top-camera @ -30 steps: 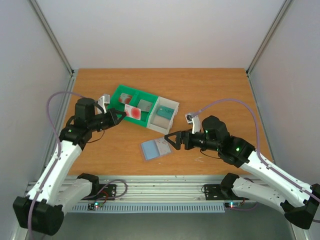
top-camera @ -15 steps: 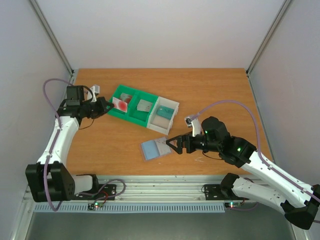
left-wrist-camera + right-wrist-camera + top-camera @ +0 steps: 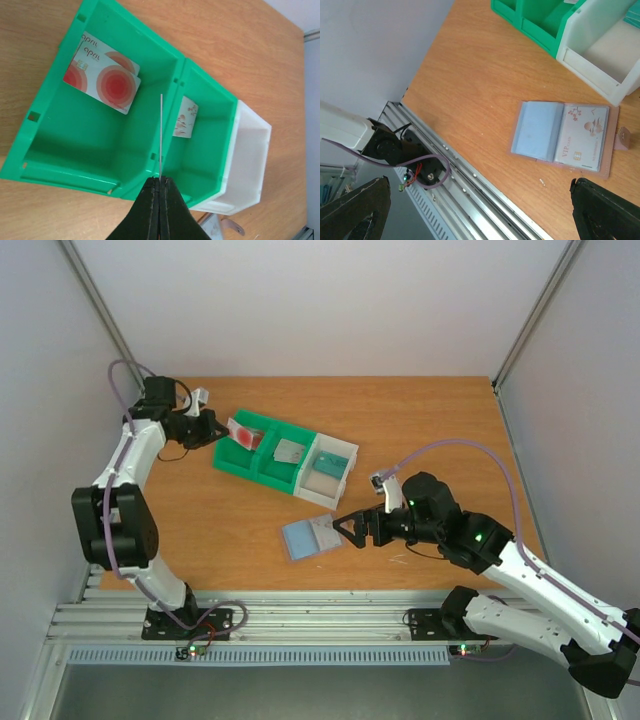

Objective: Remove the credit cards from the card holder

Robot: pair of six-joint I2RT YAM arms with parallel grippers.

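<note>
Left gripper: I see my left gripper (image 3: 220, 429) reaching far out over the left end of the tray. Its jaws are pinched fully together on a credit card (image 3: 160, 135).
Held card: my left wrist camera shows it edge-on, a thin pale line rising from the fingertips. From above it is white with a red-pink patch, and it hangs over the leftmost green compartment.
Tray: the green-and-white tray (image 3: 70, 155) lies skewed on the wooden table (image 3: 420, 420). It has two green compartments and one white one.
Left compartment: two red-ringed cards (image 3: 102, 77) lie overlapped toward one corner.
Middle compartment: one pale illustrated card (image 3: 186, 117) sits by the dividing wall.
Right gripper: my right gripper (image 3: 345, 527) is high over the table, just beside the card holder's right edge. Its jaws are spread wide with nothing between them.
Card holder: the card holder (image 3: 537, 131) lies open and flat on the table, near the tray's white end but apart from it. Its left half shows a slate-blue pocket.
Right half: a VIP card (image 3: 585, 132) with a flower print sits in the sleeve.
</note>
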